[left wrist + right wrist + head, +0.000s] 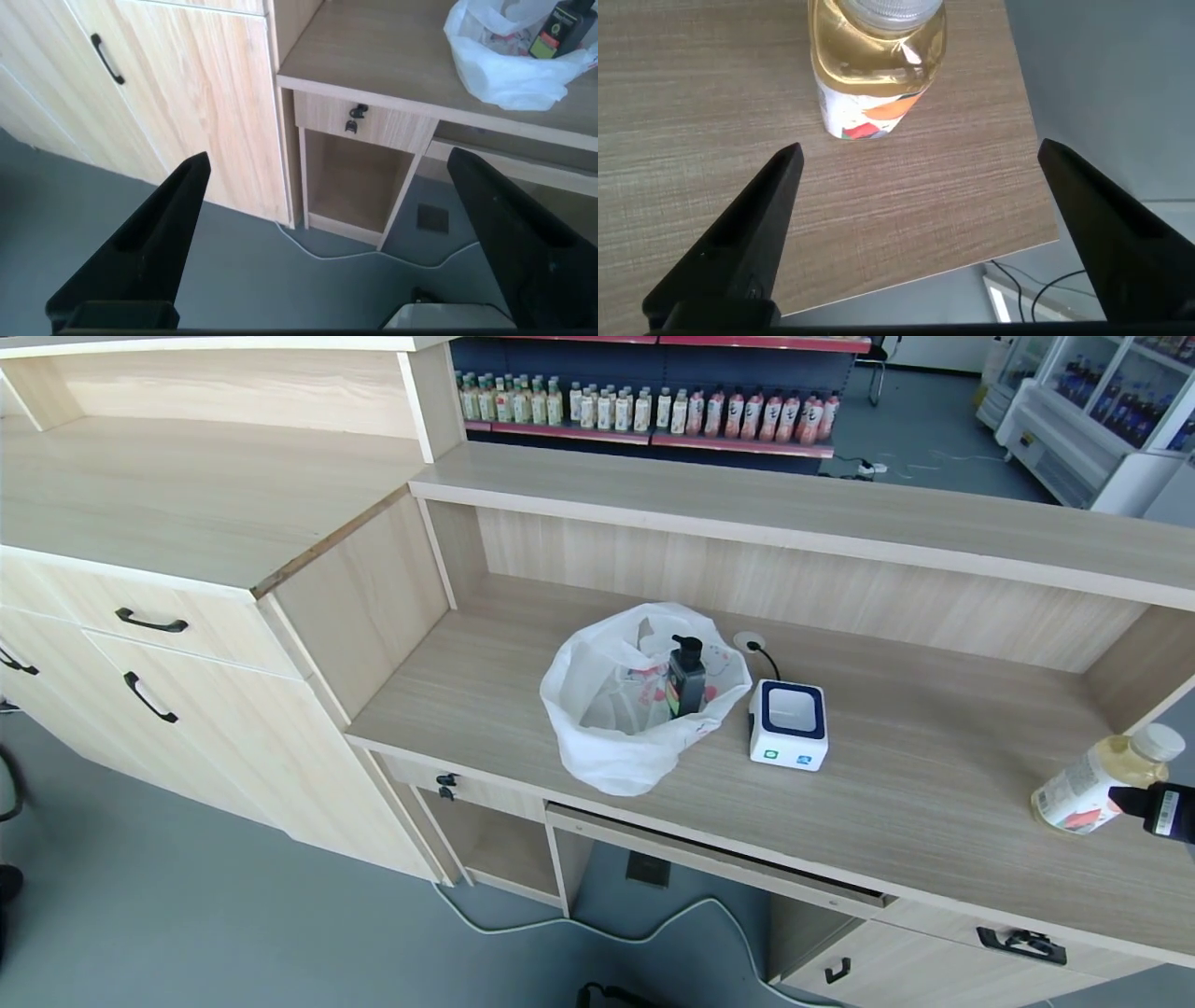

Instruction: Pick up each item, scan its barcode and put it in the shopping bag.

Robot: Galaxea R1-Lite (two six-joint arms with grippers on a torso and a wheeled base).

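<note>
Left end effector [329, 161]: fingers wide apart, nothing between them. It hangs over the grey floor [234, 271], off the desk's left front corner, beside the cabinet [187, 93]. Bag visible farther off from its wrist camera.

Bag [616, 747]: white plastic, mouth open, sitting left of centre on the desk [934, 784], near the front edge. Pump bottle [686, 677], dark with a black pump head, stands upright inside against the bag's right side. Some printed packaging is next to it in the bag; can't tell what.

Scanner [789, 723]: white box with a blue-framed window on top, just right of the bag, about touching it. Black cable [767, 660] runs from its back to a grommet [749, 641] in the desk.

Yellow bottle [1102, 779]: clear, yellow liquid, white cap, label with orange-red print. Looks upright, near the desk's right front corner, well apart from the scanner.

Right end effector [920, 149]: fingers spread, empty, hovering low over the desk. Yellow bottle sits just ahead of the tips, not between them, no contact.
</note>
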